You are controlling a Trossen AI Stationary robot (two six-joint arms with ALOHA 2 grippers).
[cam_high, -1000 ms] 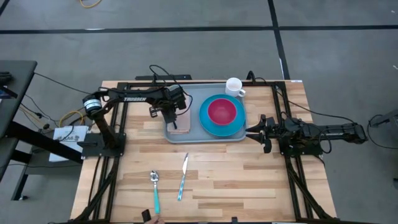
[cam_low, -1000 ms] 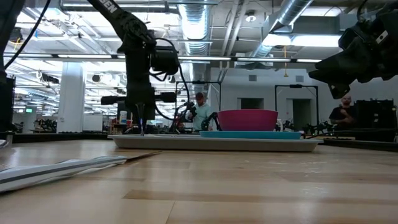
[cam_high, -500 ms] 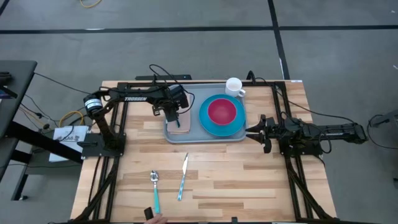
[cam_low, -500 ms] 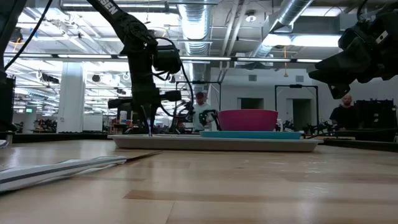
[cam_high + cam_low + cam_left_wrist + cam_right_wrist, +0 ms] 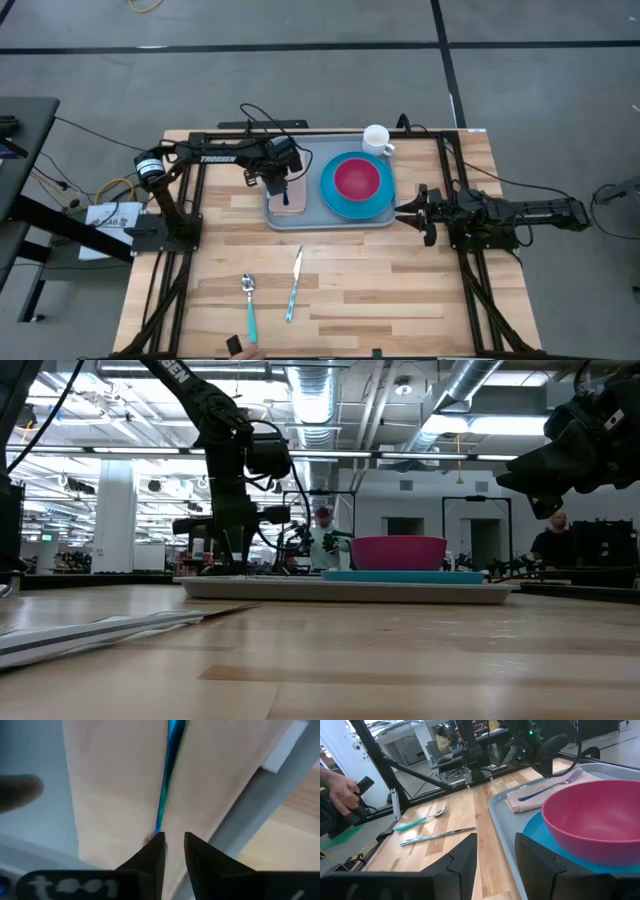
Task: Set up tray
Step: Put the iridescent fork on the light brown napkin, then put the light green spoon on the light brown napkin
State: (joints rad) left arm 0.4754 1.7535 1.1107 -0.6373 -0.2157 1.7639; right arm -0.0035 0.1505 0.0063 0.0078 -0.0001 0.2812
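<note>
The grey-blue tray point(image 5: 335, 224) lies mid-table with its long side across. On it sit a bright-blue plate point(image 5: 330, 196) with a pink bowl point(image 5: 356, 179) and a beige napkin point(image 5: 294, 206). A blue-handled fork point(image 5: 551, 785) lies on the napkin. My left gripper point(image 5: 173, 841) points down over the napkin point(image 5: 115, 780), its fingers a little apart, the fork's handle point(image 5: 169, 770) running away from them. My right gripper point(image 5: 404, 210) hovers open off the tray's right end, facing the bowl point(image 5: 600, 815). My left gripper comes from above, pointing down at the napkin. One fingertip point(image 5: 156, 845) stands at the tined end of the fork, which lies flat on the napkin. I cannot tell whether the fingertip touches the fork or the napkin.
A white cup point(image 5: 377, 138) stands on the tray at its far right corner. A teal-handled spoon point(image 5: 249, 303) and a knife point(image 5: 294, 284) lie near the table's near edge. A person's hand point(image 5: 340, 787) holds a dark object beyond that edge.
My left gripper has moved a short way toward the table's right, over the napkin, then stayed. Tray, plate, bowl and my right arm have kept still.
</note>
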